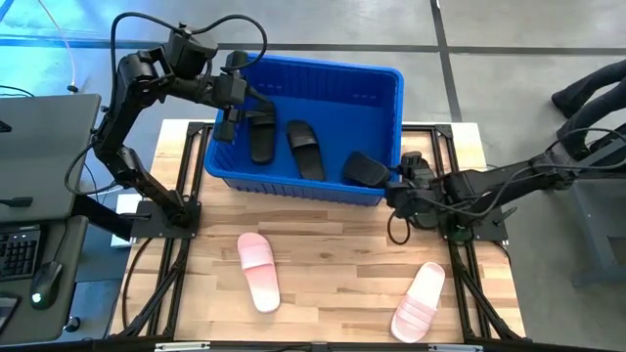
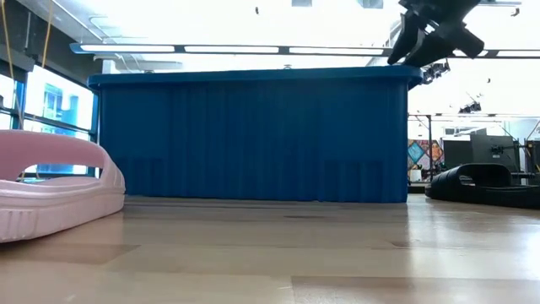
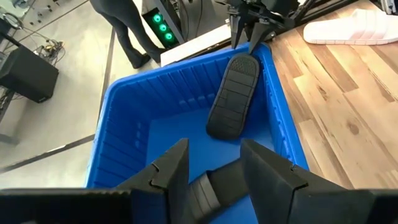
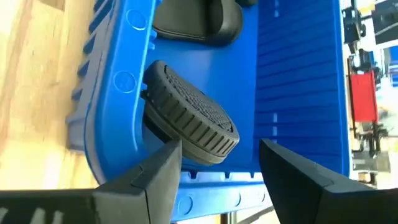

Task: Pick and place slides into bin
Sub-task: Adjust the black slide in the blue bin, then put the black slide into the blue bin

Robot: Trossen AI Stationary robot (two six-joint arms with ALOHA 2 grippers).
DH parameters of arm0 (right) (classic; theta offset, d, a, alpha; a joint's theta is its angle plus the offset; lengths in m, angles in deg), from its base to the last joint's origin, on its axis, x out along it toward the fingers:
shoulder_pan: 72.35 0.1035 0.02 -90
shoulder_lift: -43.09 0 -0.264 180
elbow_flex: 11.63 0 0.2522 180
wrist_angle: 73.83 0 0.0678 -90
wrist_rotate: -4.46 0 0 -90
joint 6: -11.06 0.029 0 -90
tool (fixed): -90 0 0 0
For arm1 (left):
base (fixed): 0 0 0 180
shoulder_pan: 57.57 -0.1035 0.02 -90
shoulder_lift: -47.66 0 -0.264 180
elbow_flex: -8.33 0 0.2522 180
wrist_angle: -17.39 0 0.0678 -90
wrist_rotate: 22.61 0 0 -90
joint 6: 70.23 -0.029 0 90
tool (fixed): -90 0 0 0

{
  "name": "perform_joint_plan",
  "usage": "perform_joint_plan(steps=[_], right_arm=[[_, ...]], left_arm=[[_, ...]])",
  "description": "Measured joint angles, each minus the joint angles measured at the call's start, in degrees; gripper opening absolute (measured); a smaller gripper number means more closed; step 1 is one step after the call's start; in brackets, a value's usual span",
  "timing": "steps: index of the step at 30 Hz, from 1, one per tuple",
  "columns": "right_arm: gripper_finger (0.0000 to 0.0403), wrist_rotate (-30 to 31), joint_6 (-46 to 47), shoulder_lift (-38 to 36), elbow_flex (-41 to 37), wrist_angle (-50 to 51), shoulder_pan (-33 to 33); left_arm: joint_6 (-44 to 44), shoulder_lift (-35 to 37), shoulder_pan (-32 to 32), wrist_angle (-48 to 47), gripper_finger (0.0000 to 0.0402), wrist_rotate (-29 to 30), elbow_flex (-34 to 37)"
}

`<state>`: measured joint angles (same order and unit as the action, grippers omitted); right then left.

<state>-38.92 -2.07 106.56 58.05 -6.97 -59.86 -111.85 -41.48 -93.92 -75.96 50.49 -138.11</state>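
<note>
The blue bin [image 1: 303, 186] stands at the table's far middle. Three black slides show inside it: two flat on the floor [image 1: 262, 137] [image 1: 305, 149], and one [image 4: 193, 121] sole up, leaning on the right near wall. My right gripper [image 4: 221, 149] is open at the bin's right near corner [image 1: 393, 186], just outside the rim, with its fingers on either side of the leaning slide's upper end. My left gripper [image 3: 214, 149] is open over the bin's left end [image 1: 230, 112], and a black slide [image 3: 217, 186] shows below between its fingers. Two pink slides [image 1: 259, 272] [image 1: 419, 301] lie on the table.
The pink slides lie on the wooden table near its front edge, one left of middle, one at the right. A black cable loop [image 1: 396, 230] hangs below my right gripper. A person's legs [image 3: 124, 31] show beyond the bin.
</note>
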Motion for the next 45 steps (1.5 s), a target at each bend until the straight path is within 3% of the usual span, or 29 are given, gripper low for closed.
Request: perform_joint_plan(steps=[10,16,23,28,32,38,41,43,45], right_arm=[[0.0208,0.36,-11.06,2.24,-0.1,-7.01,-5.43],[0.0208,-0.56,-18.22,2.23,-0.09,-24.39,-11.38],[0.0208,-20.17,-18.58,3.32,-0.13,-44.09,-18.44],[0.0208,-25.45,-16.36,7.25,-0.13,-47.78,-20.53],[0.0208,-19.99,-15.37,9.91,-0.13,-44.74,-19.51],[0.0208,3.95,-27.78,9.85,-0.09,-49.35,-14.16],[0.0208,13.8,-25.34,8.07,-0.07,-48.37,-11.79],[0.0208,11.74,-16.7,6.94,-0.07,-42.82,-11.67],[0.0208,3.6,-8.24,6.02,-0.07,-36.17,-12.91]], left_arm=[[-0.09,0.0,0.0,-0.11,0.0133,0.0,0.0],[-0.09,0.0,0.0,-0.11,0.0133,0.01,0.0],[-0.07,0.0,0.0,-0.11,0.0133,0.02,0.0],[-0.07,0.0,0.02,-0.73,0.0133,0.02,0.0],[-0.07,0.0,0.02,-2.53,0.0133,0.05,0.0],[-1.33,0.0,0.02,-4.42,0.0134,1.47,0.0],[-1.46,0.0,0.02,-5.83,0.0134,1.64,0.0],[-1.49,0.0,0.02,-6.61,0.0134,2.17,0.0],[-1.49,0.0,0.02,-6.93,0.0134,2.75,0.0]])
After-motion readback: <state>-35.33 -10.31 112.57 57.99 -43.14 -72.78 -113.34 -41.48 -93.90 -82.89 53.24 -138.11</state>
